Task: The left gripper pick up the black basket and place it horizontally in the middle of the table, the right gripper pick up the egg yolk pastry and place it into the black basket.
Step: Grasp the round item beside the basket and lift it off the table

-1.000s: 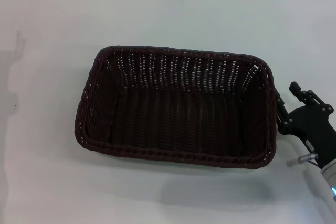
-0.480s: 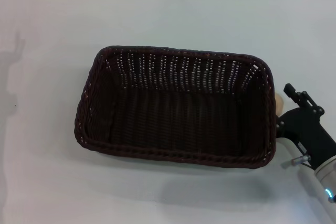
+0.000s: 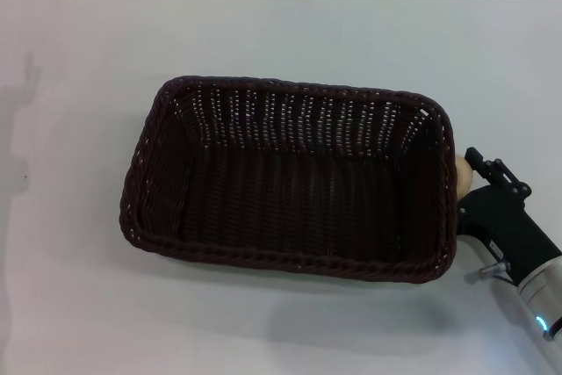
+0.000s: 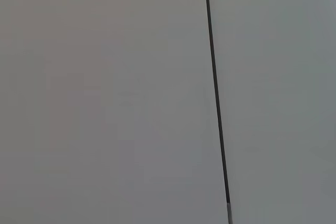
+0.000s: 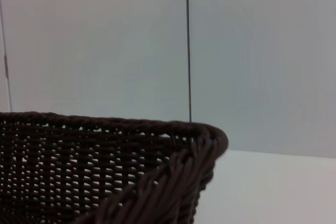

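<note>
The black basket [image 3: 290, 182] sits lengthwise across the white counter [image 3: 79, 287], mouth up. Just off its right end is the right tool [image 3: 479, 183], hard against the rim, and a sliver of the egg yolk pastry [image 3: 460, 173] peeks out between tool and wicker. How wide that tool is spread, I cannot tell. The left tool is out of sight.

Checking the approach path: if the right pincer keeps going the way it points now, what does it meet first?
Probably the egg yolk pastry, a sliver showing just ahead of the right pincer, then the black basket, at its right wall. Depth is unclear in the head view, so contact can't be confirmed.
</note>
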{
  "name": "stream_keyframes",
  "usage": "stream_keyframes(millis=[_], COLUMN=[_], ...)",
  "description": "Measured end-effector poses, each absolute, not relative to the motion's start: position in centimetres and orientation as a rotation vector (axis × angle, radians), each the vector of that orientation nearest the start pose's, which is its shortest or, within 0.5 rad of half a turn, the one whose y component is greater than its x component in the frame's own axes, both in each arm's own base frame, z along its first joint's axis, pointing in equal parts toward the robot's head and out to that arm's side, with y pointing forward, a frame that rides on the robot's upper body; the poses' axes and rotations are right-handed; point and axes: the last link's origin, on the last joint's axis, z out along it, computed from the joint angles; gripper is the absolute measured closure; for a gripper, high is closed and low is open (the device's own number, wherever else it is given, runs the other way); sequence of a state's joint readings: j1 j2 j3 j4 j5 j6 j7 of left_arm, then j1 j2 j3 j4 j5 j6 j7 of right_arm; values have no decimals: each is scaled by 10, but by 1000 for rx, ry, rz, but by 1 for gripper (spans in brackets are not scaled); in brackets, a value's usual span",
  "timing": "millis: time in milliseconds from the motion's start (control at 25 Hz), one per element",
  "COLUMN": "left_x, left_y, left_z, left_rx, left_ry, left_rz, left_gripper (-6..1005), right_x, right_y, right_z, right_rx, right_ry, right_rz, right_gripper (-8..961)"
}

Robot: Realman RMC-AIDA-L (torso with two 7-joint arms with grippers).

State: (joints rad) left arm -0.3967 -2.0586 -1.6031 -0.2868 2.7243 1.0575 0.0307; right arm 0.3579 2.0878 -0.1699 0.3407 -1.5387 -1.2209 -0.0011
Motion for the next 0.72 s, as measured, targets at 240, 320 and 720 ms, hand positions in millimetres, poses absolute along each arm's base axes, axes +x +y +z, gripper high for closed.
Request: stream_keyframes(millis=[240, 320, 720], left_x=[-354, -354, -353], left_y=[351, 351, 351], left_z=[59, 59, 58], left_rx=[-1288, -1289, -1295], left_ry=[-466, -466, -463], left_rz=[-550, -550, -550], left_gripper=[165, 165, 165], right_x=[321, 322, 322], right_y=[247, 247, 242], right_z=[-98, -97, -91], right_rx=[-1911, -1908, -1864], right_ry=[628, 629, 613], right_rz=[619, 618, 652], right_gripper=[413, 431, 676])
